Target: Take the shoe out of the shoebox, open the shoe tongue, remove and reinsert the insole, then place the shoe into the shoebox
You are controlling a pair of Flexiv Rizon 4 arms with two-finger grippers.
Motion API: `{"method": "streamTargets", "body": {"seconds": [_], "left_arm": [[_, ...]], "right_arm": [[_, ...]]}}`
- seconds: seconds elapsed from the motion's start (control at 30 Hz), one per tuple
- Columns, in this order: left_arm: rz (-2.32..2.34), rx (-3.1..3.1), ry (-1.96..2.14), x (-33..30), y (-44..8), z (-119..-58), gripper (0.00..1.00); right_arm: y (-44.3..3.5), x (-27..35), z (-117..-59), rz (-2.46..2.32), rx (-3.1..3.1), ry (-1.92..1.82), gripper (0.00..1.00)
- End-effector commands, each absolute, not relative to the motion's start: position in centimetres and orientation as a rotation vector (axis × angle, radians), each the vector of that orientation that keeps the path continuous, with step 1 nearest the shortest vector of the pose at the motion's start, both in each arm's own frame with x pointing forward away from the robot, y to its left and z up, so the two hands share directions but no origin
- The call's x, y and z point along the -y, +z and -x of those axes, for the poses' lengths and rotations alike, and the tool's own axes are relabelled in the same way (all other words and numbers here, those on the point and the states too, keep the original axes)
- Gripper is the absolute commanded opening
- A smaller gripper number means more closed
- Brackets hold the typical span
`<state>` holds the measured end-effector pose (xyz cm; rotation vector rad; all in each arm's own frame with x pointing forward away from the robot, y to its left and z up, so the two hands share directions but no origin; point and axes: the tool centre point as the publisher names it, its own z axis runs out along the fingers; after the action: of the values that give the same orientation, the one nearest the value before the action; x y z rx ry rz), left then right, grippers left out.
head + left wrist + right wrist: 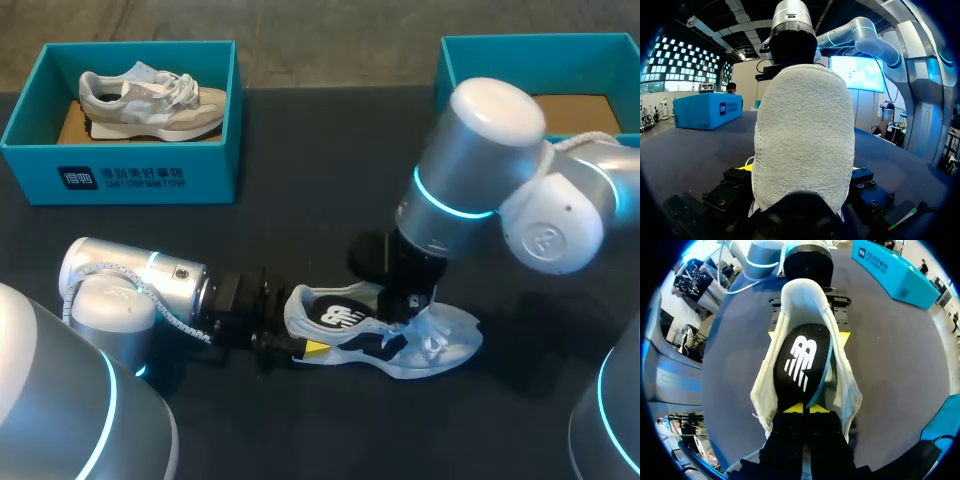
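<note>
The shoe lies out of its box on the desk at lower middle of the frame, long axis running left to right, heel left and toe right. The left gripper comes in level along that axis, jaws clamped on either side of the heel. The right gripper drops in from above at the shoe's mouth, jaws pressed together, apparently pinching the toe-ward end of the black insole, whose heel end sits down below the collar. So the insole step looks to be in hand, and the right arm is the one to work it, along the shoe's length, while the left braces the heel. The empty box waits at upper right, well apart.
</note>
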<state>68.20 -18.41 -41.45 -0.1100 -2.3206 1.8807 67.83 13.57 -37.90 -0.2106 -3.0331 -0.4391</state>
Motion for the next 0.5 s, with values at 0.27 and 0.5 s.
{"method": "streamTargets", "body": {"seconds": [0.27,0.5], "left_arm": [[0.108,2.323,1.880,18.37,-41.94,-68.29,0.00],[0.108,2.323,1.880,18.37,-41.94,-68.29,0.00]], "right_arm": [[-36.88,-11.28,-66.75,0.127,3.053,-0.776,0.00],[-36.51,-11.32,-67.07,0.104,3.059,-0.818,0.00]]}}
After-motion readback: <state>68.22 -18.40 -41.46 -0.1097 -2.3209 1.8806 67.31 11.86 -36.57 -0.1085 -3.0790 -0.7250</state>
